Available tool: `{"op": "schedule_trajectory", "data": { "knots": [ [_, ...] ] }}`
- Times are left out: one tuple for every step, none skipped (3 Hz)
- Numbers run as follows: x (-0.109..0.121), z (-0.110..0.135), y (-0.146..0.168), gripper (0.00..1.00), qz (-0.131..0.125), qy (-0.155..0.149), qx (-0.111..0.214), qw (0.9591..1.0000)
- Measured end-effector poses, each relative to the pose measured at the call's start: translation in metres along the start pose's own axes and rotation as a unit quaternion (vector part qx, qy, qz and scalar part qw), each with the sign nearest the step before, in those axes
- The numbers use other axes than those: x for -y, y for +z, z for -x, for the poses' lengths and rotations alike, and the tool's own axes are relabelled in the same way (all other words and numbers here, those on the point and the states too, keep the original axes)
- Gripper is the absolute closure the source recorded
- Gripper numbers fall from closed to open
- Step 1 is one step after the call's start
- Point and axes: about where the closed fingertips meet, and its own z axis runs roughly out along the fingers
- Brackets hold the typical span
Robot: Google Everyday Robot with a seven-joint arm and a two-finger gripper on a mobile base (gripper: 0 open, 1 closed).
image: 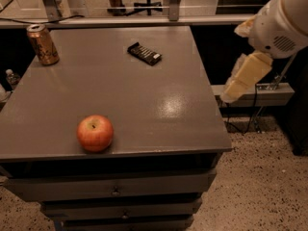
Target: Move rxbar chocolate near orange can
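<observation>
The rxbar chocolate (144, 53), a flat black bar with pale lettering, lies at the far middle of the grey table (144, 109). The orange can (42, 44) stands upright at the far left corner, well to the left of the bar. My gripper (240, 81), cream-coloured, hangs from the white arm (281, 20) off the table's right edge, above the floor. It is to the right of the bar, a little nearer the camera, and touches nothing.
A red-orange apple (95, 133) sits near the table's front edge at the left. Drawers (115, 189) are below the tabletop. A shelf with cables (260, 93) stands to the right. Chair legs (144, 4) are beyond the far edge.
</observation>
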Motion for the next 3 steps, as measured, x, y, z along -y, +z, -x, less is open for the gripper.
{"op": "schedule_trajectory", "data": {
  "knots": [
    [0.019, 0.049, 0.029, 0.00, 0.012, 0.015, 0.069, 0.9974],
    [0.016, 0.099, 0.051, 0.00, 0.038, 0.018, 0.123, 0.9915],
    [0.014, 0.148, 0.079, 0.00, 0.053, 0.020, 0.165, 0.9847]
  ]
}}
